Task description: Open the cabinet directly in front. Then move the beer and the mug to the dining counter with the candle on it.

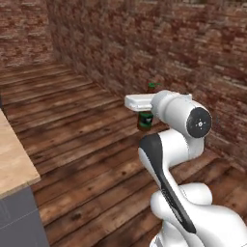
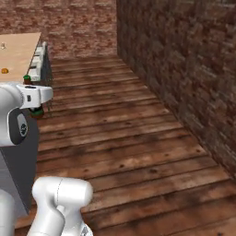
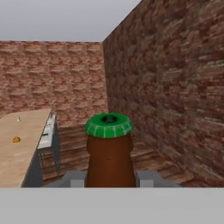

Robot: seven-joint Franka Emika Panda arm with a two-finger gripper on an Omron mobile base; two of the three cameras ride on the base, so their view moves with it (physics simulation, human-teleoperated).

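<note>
Beer (image 3: 109,153) sits upright between the gripper (image 3: 109,179) fingers, brown glass body with a green crimped cap that has a dark centre; hand view shows grey finger pads (image 3: 148,178) pressed at both sides of the bottle low down, so the gripper is closed on the beer and carrying it in the air. In the left base view the beer (image 1: 145,120) hangs under the white hand, cap poking above it, a green-and-black label on the lower body; label print too small to read, no brand legible. In the right base view the bottle (image 2: 37,110) is mostly hidden by the hand, just the green cap and a dark base showing. Bottle contents cannot be told. Dining counter (image 3: 19,148) is ahead to the left in the hand view, light wood top, long edge running away toward the far brick wall (image 3: 52,78); a tiny pale candle (image 3: 18,118) stands near its far end and a small orange object (image 3: 16,140) lies nearer, both well apart from the beer. Right base view shows the same counter (image 2: 18,55) at upper left with the candle (image 2: 3,45) and orange object (image 2: 4,71) near its left edge, and white-seated stools (image 2: 40,62) along its right edge. Wood plank floor (image 2: 129,133) below, brick wall (image 1: 193,58) alongside the arm. The same counter's light wood top on a grey base (image 1: 12,164) at left edge of left base view.
</note>
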